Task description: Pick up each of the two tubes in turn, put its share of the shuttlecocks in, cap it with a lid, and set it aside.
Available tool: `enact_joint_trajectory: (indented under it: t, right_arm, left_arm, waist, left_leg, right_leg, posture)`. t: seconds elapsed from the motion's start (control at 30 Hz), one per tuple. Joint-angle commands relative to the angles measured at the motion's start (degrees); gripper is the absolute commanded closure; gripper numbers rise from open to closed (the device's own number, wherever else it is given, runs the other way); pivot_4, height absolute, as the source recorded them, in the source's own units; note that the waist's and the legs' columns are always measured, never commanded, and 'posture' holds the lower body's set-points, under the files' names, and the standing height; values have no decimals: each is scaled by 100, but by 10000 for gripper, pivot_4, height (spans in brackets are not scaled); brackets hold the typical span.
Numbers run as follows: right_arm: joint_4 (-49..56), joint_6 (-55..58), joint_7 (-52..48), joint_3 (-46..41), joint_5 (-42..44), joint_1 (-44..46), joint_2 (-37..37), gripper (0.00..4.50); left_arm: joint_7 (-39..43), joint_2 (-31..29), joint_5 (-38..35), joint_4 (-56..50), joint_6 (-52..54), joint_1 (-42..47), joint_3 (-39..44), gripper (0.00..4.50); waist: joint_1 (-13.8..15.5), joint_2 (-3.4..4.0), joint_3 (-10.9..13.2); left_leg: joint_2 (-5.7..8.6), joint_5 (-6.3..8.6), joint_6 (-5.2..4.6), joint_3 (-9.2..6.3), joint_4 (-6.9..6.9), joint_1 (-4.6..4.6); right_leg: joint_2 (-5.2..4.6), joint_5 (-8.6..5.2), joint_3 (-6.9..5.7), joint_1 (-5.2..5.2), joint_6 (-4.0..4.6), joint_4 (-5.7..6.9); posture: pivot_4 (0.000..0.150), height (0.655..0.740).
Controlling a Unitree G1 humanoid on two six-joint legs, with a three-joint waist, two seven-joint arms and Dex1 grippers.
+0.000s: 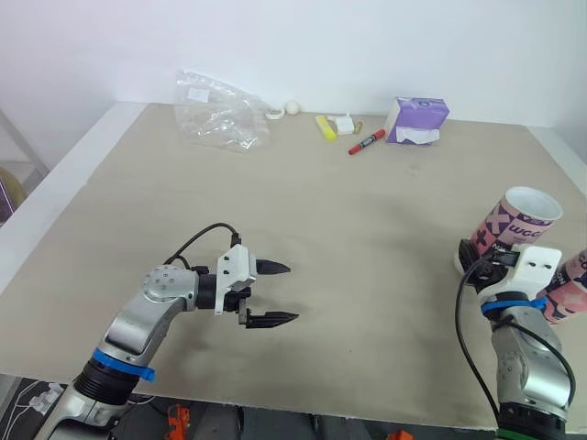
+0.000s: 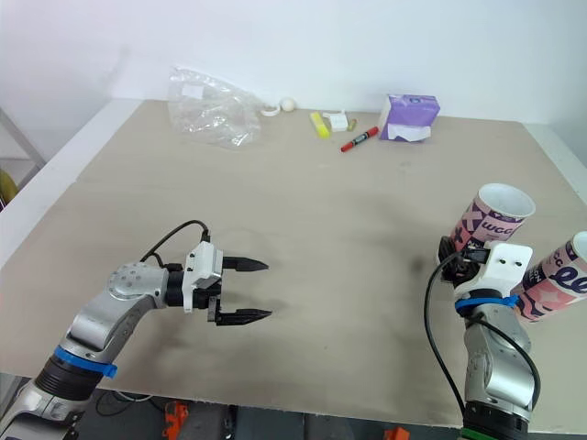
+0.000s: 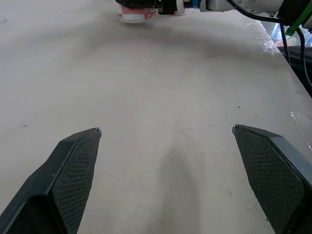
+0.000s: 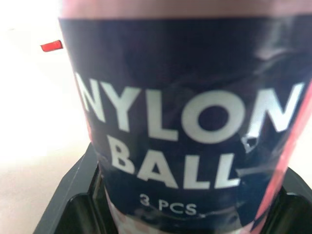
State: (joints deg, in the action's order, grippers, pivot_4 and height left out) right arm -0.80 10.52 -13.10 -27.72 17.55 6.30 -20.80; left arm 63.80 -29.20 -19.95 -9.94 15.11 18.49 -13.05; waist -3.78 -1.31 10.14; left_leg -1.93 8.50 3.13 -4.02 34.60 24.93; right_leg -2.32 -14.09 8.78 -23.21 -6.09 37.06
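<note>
Right wrist view: tube (image 4: 185, 122) close up, print reads NYLON BALL 3 PCS. Held? (A)

Looks held. Right gripper (image 2: 459, 255) is closed around it low, near the base. It sits at the right side of the table (image 1: 367, 238), upright, with the open white-rimmed mouth up. Base is on the top or just off it, can't tell which. (B)

Other one? (A)

Second tube (image 1: 569, 289) is just beside it at the right edge, upright too and partly cut off. Left gripper (image 1: 292, 293) is spread wide, holds nothing, and hovers low over bare table, well apart from both. (B)

Handling? (A)

My read: thin-walled card cylinder with a glossy printed wrap, pink, navy and white. Light and stiff along its length, but easy to dent if squeezed across. The wrap is probably a bit slick. The low grip is good since it keeps the mouth clear for loading and capping. Use moderate force only and stay off the rim. (B)

Anything else around? (A)

Clear crinkled bag (image 1: 220, 115), red marker (image 1: 367, 142) and purple tissue pack (image 1: 417, 119) along the far edge. Can't tell what's in the bag. Table top is matte beige and flat. (B)
</note>
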Motion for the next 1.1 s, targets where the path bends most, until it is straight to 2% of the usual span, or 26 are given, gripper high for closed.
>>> enact_joint_trajectory:
  t: [0.03,0.27,0.33,0.37,0.4,0.63,0.9,1.03,1.1]
  right_arm:
    - [-100,-241,40,-133,53,92,-82,14036]
    - [-249,-333,-149,-90,164,28,-94,14036]
    - [-196,-349,-214,-85,217,-17,-89,7364]
    - [-164,-353,-224,-84,224,-41,-85,2491]
    - [-134,-355,-231,-81,225,-70,-86,182]
    - [432,-246,-339,-96,284,-545,-131,182]
    - [1478,133,-444,-330,683,-1573,-87,182]
    - [2107,75,-870,-294,858,-2438,-56,182]
    - [2358,-135,-1396,-187,877,-2874,-201,182]
  left_arm:
    - [-61,-21,-1,-181,-74,-26,52,0]
    - [-104,-42,-3,-195,-77,-46,50,0]
    - [-106,-36,-5,-178,-76,-23,48,0]
    - [-104,-34,-6,-170,-74,-12,46,0]
    - [-100,-33,-4,-163,-76,-5,42,0]
    - [-19,-38,31,-69,-132,40,5,0]
    - [133,-17,95,159,-261,128,-75,0]
    - [144,21,126,280,-321,168,-98,0]
    - [75,48,125,310,-295,163,-52,0]
  waist:
    - [-2,0,0]
    - [-9,0,0]
    - [-16,1,-1]
    - [-18,1,0]
    - [-19,1,-1]
    - [-29,4,-2]
    - [-40,14,-8]
    - [-32,19,-11]
    - [-36,19,-11]
  left_leg:
    - [0,0,0,0,0,0]
    - [0,0,0,-1,0,-1]
    - [0,0,-1,-1,0,-1]
    - [0,0,-1,-1,0,-1]
    - [0,-1,-1,-1,0,-1]
    - [0,0,0,-1,-1,0]
    - [1,-2,-2,-2,-3,0]
    - [2,-1,-3,-3,-5,0]
    - [2,-1,-1,-2,-5,1]
  right_leg:
    - [0,0,0,0,0,0]
    - [0,-1,0,2,-1,0]
    - [0,0,1,2,-1,0]
    - [1,0,0,2,-1,0]
    - [0,0,0,2,-1,0]
    - [0,-2,1,2,-3,0]
    - [-1,-3,1,1,-2,-1]
    - [-2,-6,0,1,-2,0]
    - [-5,-7,0,-1,-2,-1]
  posture:
    - [1500,7400]
    - [1500,7400]
    - [1500,7400]
    - [1500,7400]
    - [1500,7400]
    - [1500,7400]
    - [1500,7400]
    - [1500,7400]
    - [1500,7400]
